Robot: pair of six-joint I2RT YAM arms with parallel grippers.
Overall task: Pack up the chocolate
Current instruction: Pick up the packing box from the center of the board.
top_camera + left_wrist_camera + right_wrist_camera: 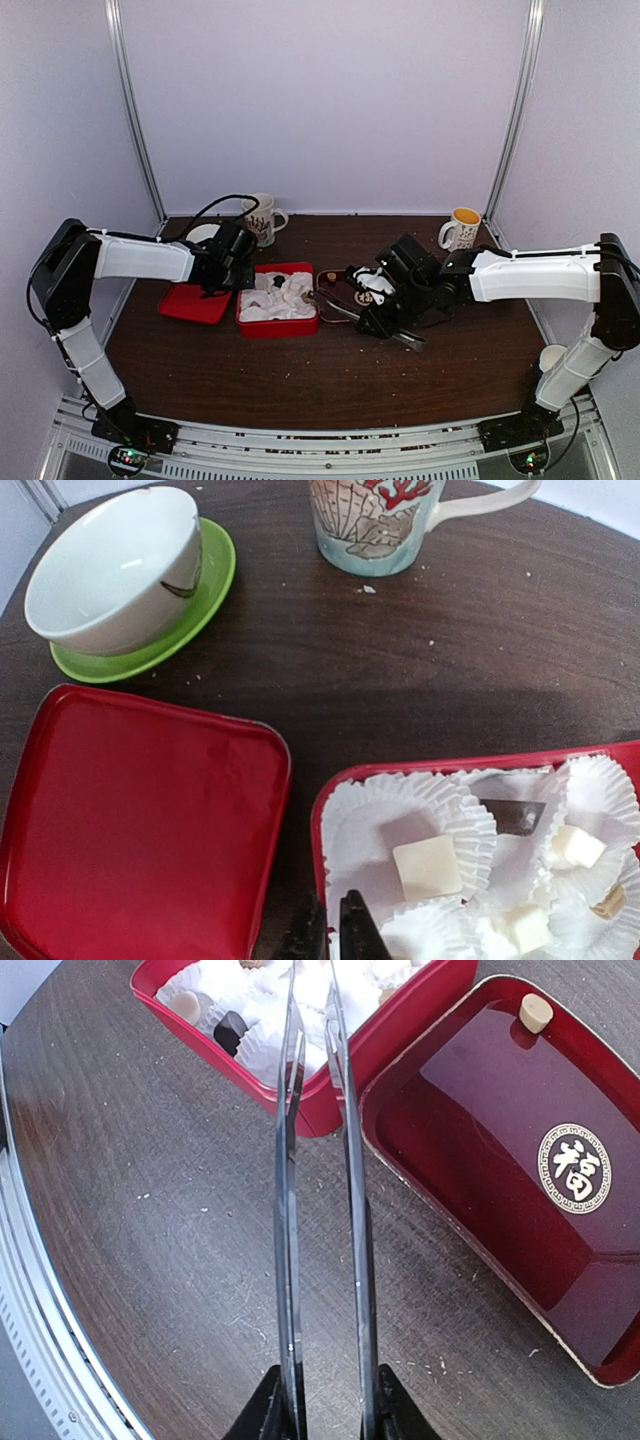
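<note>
Cream-white chocolate cubes [427, 867] [573, 847] lie in white paper cups inside the red box [318, 825]. A dark brown chocolate [231, 1030] and a tan one [184, 1004] sit in cups at its other end. One cream piece [535, 1012] lies in a red tray with a gold emblem [480, 1190]. My left gripper [330, 935] [232, 275] is at the box's left edge, its black fingers closed tight on either side of the rim. My right gripper [330, 1400] [385, 318] is shut on long metal tongs [352, 1210]. Their tips hang over the box's near corner with nothing visible between them.
A flat red lid [130, 820] lies left of the box. Behind it stand a white bowl [115, 570] on a green saucer [215, 575] and a shell-patterned mug [375, 520]. A yellow-lined mug [462, 228] stands at the back right. A white cup [552, 355] sits by the right arm's base.
</note>
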